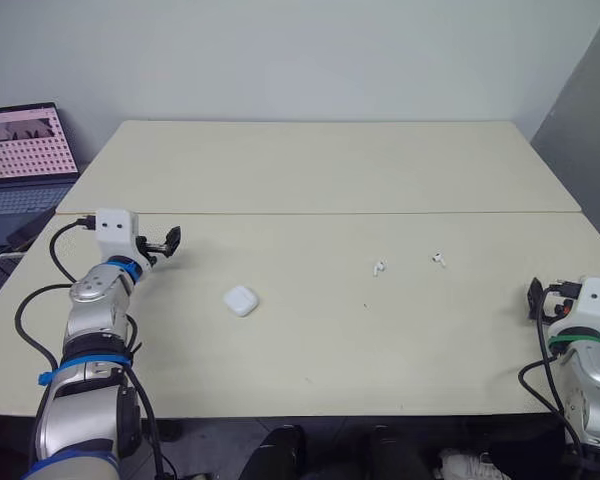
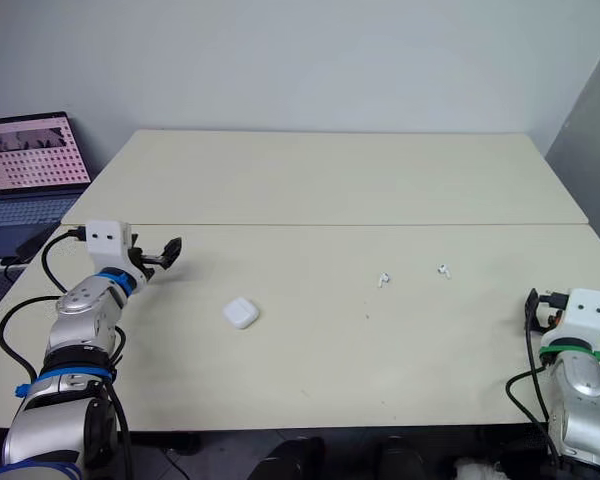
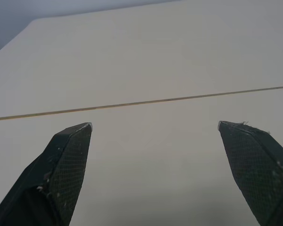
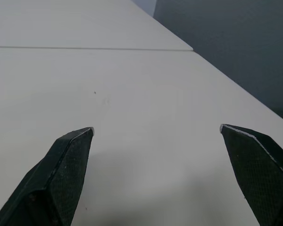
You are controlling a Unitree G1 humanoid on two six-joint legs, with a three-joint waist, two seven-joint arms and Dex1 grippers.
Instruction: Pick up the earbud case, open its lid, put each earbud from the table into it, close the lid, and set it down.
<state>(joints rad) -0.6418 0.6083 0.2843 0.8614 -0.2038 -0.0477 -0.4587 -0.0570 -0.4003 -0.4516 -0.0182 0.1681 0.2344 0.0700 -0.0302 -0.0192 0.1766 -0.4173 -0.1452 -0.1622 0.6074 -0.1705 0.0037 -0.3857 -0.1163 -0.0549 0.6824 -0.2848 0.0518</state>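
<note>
A white earbud case point(image 1: 240, 300) lies shut on the cream table point(image 1: 320, 170), left of centre. Two small white earbuds rest apart to its right: one earbud point(image 1: 378, 268) near the middle and the other earbud point(image 1: 439, 259) a little farther right. My left gripper point(image 1: 168, 243) hovers over the table's left side, behind and left of the case, open with nothing between its fingers point(image 3: 68, 155). My right gripper point(image 1: 534, 298) sits at the table's right edge, well right of both earbuds, open and empty, its fingers point(image 4: 70, 157) spread wide.
An open laptop point(image 1: 25, 160) stands off the table's far left corner. A seam point(image 1: 380, 212) runs across the tabletop between its two halves. A dark grey wall point(image 1: 590, 110) rises past the right edge.
</note>
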